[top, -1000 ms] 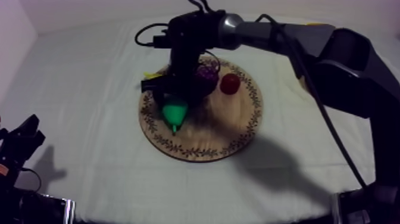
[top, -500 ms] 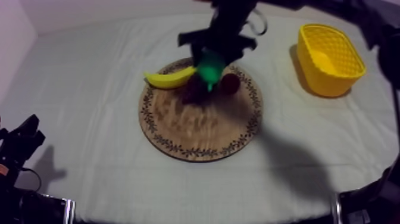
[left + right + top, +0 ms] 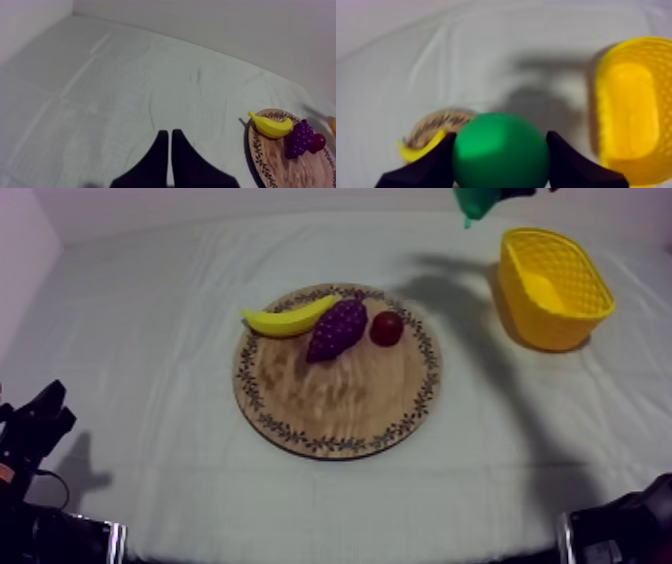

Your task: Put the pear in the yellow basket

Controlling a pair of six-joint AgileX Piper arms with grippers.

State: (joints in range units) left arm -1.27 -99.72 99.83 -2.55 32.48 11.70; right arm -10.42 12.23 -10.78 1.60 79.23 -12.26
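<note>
pear (image 3: 501,150) was held clamped between right gripper (image 3: 500,146) fingers, over open cloth beside yellow basket (image 3: 602,115) rim | left gripper (image 3: 167,136) fingers were seen pressed together, wooden board (image 3: 280,167) well off to the right

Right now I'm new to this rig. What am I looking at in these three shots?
Two robot arms work at a cloth-covered table. One camera looks down from above, and the other two ride on the arms' wrists. On the table is a wooden board holding a banana, grapes and a small red fruit. A yellow basket stands at the right arm's side. The right end effector is shut on a green pear, held in the air near the basket, not in it. The left end effector rests shut and empty.
</note>
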